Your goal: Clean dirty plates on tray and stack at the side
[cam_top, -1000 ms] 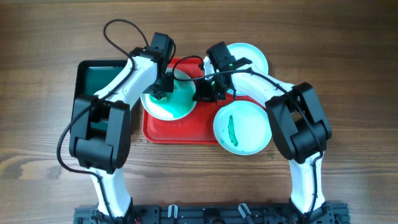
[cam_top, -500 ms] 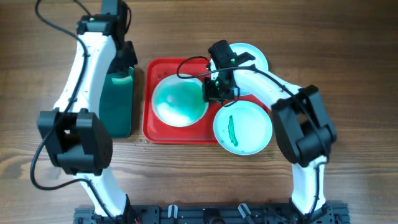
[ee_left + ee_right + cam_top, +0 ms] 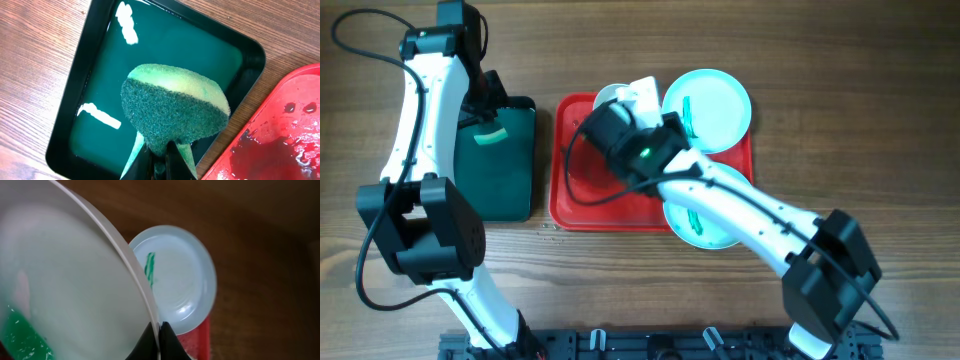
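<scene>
My right gripper (image 3: 157, 331) is shut on the rim of the white plate (image 3: 70, 285) and holds it tilted, lifted above the red tray (image 3: 570, 205); green smear shows at the plate's lower edge. In the overhead view the right gripper (image 3: 626, 110) and the white plate (image 3: 638, 92) are over the tray's back. One aqua plate (image 3: 710, 105) with a green smear sits at the tray's back right, also in the right wrist view (image 3: 177, 275). A second aqua plate (image 3: 695, 225) lies at the front right, partly under my right arm. My left gripper (image 3: 160, 162) is shut on a green-and-yellow sponge (image 3: 172, 107).
A dark green tray (image 3: 505, 185) holding green water stands left of the red tray; my left gripper (image 3: 486, 118) holds the sponge over it (image 3: 100, 60). The red tray's wet floor (image 3: 285, 135) shows dark puddles. Wooden table lies all around.
My right gripper has lifted the white plate off the red tray and tilted it. My left arm has shifted a little farther left over the green tray with the sponge.
</scene>
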